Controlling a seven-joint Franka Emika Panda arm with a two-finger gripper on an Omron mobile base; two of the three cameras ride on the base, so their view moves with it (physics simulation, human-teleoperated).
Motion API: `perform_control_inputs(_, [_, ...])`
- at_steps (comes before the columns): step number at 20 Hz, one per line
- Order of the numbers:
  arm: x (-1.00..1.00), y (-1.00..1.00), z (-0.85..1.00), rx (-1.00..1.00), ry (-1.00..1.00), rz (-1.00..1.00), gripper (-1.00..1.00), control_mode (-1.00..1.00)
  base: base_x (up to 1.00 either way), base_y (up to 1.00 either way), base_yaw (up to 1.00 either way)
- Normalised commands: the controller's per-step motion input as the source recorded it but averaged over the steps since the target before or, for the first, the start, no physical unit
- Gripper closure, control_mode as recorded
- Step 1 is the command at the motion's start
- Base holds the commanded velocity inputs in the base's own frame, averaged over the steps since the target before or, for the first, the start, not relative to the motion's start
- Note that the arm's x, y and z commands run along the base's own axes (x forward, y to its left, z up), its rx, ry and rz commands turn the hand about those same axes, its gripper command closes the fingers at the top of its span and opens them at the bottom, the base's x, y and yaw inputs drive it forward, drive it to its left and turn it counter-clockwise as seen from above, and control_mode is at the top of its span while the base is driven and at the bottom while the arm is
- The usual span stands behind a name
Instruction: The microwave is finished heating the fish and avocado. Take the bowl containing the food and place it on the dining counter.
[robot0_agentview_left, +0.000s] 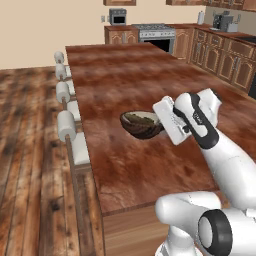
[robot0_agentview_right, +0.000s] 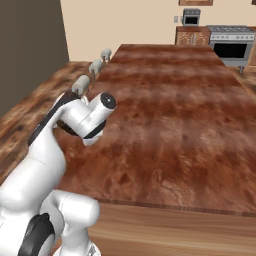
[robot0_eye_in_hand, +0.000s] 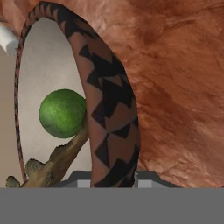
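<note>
Holding a green avocado, the dark patterned bowl looks pale inside.

The end effector grips the bowl rim, avocado and fish inside.

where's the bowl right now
In the left base view the bowl is at the gripper, over the dining counter near its stool-side edge; the hand view shows the avocado inside.

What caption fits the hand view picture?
Gripper clamped on the bowl rim, avocado and fish inside, above the dining counter.
</note>
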Motion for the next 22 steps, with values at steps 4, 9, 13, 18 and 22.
perform_control_inputs(4, [0.21,0.24,-0.03,-0.01,0.00,0.02,1.00,-1.00,0.00,0.00,0.00])
perform_control_inputs(9, [0.64,0.17,-0.48,-0.03,-0.01,0.00,1.00,-1.00,0.00,0.00,0.00])
perform_control_inputs(13, [0.79,0.23,-0.59,-0.05,0.00,0.00,1.00,-1.00,0.00,0.00,0.00])
perform_control_inputs(18, [0.86,0.32,-0.61,-0.10,0.00,0.00,1.00,-1.00,0.00,0.00,0.00])
perform_control_inputs(22, [1.00,0.28,-0.43,-0.07,0.00,0.00,1.00,-1.00,0.00,0.00,0.00])
